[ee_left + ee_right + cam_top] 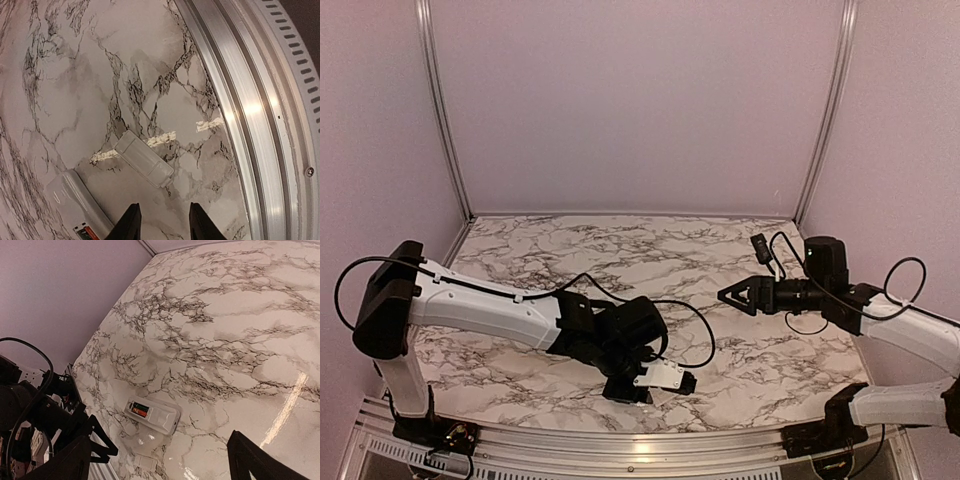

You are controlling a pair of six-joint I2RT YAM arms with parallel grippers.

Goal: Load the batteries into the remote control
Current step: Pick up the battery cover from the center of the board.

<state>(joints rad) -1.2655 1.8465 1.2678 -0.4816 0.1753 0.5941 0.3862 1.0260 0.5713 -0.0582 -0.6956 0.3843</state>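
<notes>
White remote (156, 417), prob. red batts (141, 412); marbled table (225, 315).

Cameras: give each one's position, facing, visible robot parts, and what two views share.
Top external: high behind the robot, facing down over the table; left arm and right arm show.
Left wrist: on the left arm, facing down at the near rail; left gripper at bottom.
Right wrist: on the right arm, facing across toward the left arm; right gripper at bottom.
Shared: both wrist views show the remote control.

Left arm (485, 310) low and outstretched, left tool (164, 212) narrowly parted; right arm (905, 325) aloft, right tool (732, 294) spread wide.
</notes>
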